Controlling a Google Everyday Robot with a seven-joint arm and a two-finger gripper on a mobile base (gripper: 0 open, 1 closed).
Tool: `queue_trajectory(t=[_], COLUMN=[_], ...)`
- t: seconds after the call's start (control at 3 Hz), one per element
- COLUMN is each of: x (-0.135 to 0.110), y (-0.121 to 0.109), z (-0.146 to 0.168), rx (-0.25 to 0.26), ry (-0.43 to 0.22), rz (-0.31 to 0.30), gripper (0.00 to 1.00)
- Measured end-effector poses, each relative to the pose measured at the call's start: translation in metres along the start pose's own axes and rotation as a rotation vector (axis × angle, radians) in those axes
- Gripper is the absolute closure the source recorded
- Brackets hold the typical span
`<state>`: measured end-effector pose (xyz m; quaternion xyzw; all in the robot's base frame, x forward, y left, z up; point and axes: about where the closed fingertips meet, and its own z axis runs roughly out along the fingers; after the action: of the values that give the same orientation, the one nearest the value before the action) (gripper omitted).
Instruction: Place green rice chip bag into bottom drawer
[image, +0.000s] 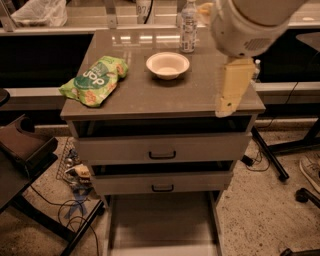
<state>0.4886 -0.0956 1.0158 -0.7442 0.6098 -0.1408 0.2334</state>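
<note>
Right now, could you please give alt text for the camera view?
The green rice chip bag lies on the left of the grey cabinet top, while the bottom drawer stands pulled open below. The gripper hangs over the top's right edge, apart from the bag; a white bowl sits mid-top.

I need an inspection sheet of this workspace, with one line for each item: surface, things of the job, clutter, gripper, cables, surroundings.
Surface: grey cabinet top, three things on it.
Job's things: green rice chip bag lies near the top's left edge; bottom drawer is pulled out, its grey floor showing.
Clutter: white bowl at mid-top; water bottle behind it.
Gripper: gripper hangs over the top's right front corner, apart from the bag.
Cables: loose cables on the floor left of the cabinet.
Surroundings: plastic bag on the back counter; shoe on the floor at right.
</note>
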Motion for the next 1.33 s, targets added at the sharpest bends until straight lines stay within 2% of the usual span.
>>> queue_trajectory(t=[0.33,0.67,1.0,1.33], x=[-0.046,-0.054,-0.055,-0.073], y=[-0.026,-0.032,-0.034,-0.064], z=[0.016,0.016,0.019,0.049], rx=[0.047,0.060,0.061,0.067], ry=[-0.002,0.006,0.002,-0.044], rz=[-0.218,-0.267,-0.272,-0.335], gripper=[0.00,0.00,0.00,0.00])
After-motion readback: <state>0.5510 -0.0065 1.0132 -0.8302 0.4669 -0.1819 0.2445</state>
